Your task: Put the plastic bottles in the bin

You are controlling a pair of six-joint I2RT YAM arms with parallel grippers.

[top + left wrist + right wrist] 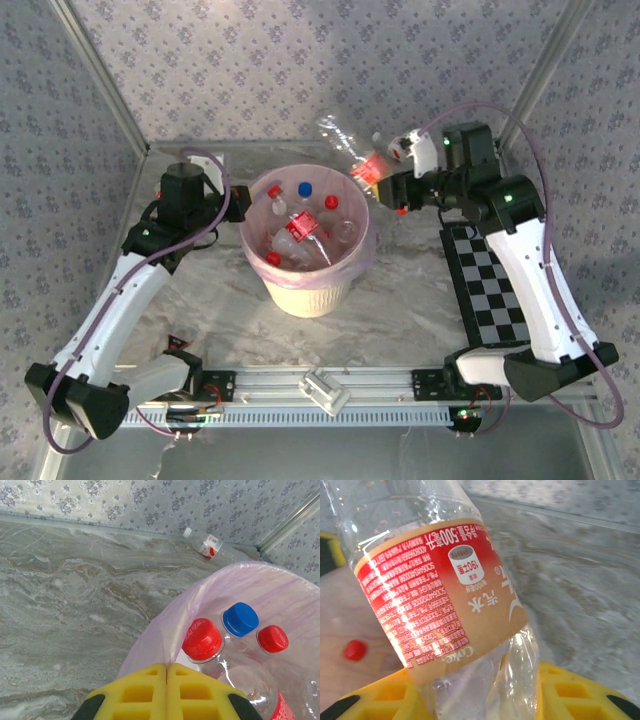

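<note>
The bin (pixel 305 292) stands mid-table, cream-white with a pink bag (pixel 200 592) over its rim. Several plastic bottles (pixel 300 232) with red and blue caps lie inside it. A red cap (pixel 201 639) and a blue cap (pixel 240 618) show close up. My right gripper (pixel 380 184) is shut on a clear red-labelled bottle (pixel 435 590), held tilted over the bin's far right rim (pixel 345 150). Its yellow fingers (pixel 570 692) press the bottle's upper end. My left gripper (pixel 166 672) is shut with nothing in it, just outside the bin's left rim (pixel 238 203). Another bottle (pixel 209 545) with a white cap lies against the back wall.
A black-and-white checkerboard (pixel 490 285) lies flat on the right of the table under the right arm. A metal rail (pixel 320 385) runs along the near edge between the arm bases. Patterned walls close in the back and both sides.
</note>
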